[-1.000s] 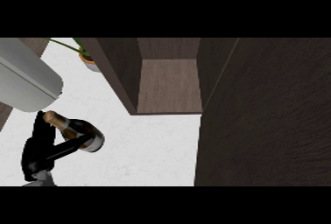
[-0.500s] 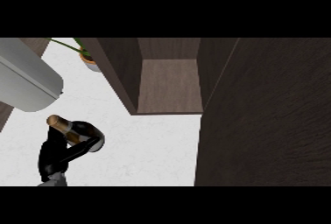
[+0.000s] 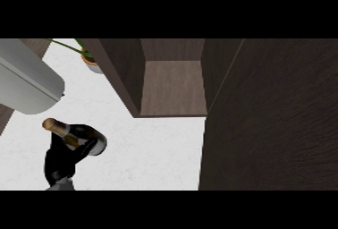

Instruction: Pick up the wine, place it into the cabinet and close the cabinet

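Observation:
The wine bottle (image 3: 78,136), dark with a tan foil top, lies tilted over the white counter (image 3: 152,147) at the lower left, neck pointing up-left. My left hand (image 3: 61,163) comes up from the lower edge and is curled round the bottle's body. The dark wood cabinet (image 3: 125,71) stands to the bottle's upper right, its open compartment (image 3: 173,87) showing a bare wooden floor. The cabinet door (image 3: 271,120) fills the right side of the view, swung open. My right hand does not show.
A large grey object stands at the upper left, close above the bottle. A potted plant (image 3: 92,65) stands on the counter just left of the cabinet's side wall.
My left hand has shifted slightly right, toward the cabinet; the bottle has stayed nearly in place. The grey object at the upper left has not moved.

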Action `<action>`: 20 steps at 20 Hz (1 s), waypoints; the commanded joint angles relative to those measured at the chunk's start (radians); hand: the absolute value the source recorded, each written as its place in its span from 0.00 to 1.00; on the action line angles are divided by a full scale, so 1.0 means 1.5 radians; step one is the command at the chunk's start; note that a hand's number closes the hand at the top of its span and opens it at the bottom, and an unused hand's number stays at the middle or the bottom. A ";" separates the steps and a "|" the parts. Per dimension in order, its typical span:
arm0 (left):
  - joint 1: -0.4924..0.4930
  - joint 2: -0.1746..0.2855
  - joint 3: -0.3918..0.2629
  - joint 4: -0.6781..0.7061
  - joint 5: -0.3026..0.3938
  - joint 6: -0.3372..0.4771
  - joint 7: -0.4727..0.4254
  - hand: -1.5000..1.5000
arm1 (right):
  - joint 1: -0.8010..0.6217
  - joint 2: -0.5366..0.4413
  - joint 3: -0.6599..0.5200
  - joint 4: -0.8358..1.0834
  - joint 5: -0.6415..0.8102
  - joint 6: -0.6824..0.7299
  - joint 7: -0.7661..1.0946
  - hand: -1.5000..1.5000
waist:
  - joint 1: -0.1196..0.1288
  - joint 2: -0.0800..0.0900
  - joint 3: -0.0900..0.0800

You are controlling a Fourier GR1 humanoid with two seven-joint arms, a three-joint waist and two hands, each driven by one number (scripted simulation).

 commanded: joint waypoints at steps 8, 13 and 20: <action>-0.066 -0.001 0.036 0.124 0.080 -0.034 -0.092 0.00 | 0.040 -0.015 0.011 -0.166 -0.035 0.002 0.071 0.00 | -0.002 0.002 -0.001; -0.103 0.019 0.012 0.122 0.084 -0.018 -0.054 0.00 | 0.058 -0.009 0.010 -0.160 -0.039 0.004 0.051 0.00 | 0.000 0.001 -0.001; -0.119 0.020 -0.005 0.155 0.075 -0.007 -0.100 1.00 | 0.073 -0.015 0.005 -0.175 -0.042 0.011 0.055 0.00 | -0.002 0.000 0.000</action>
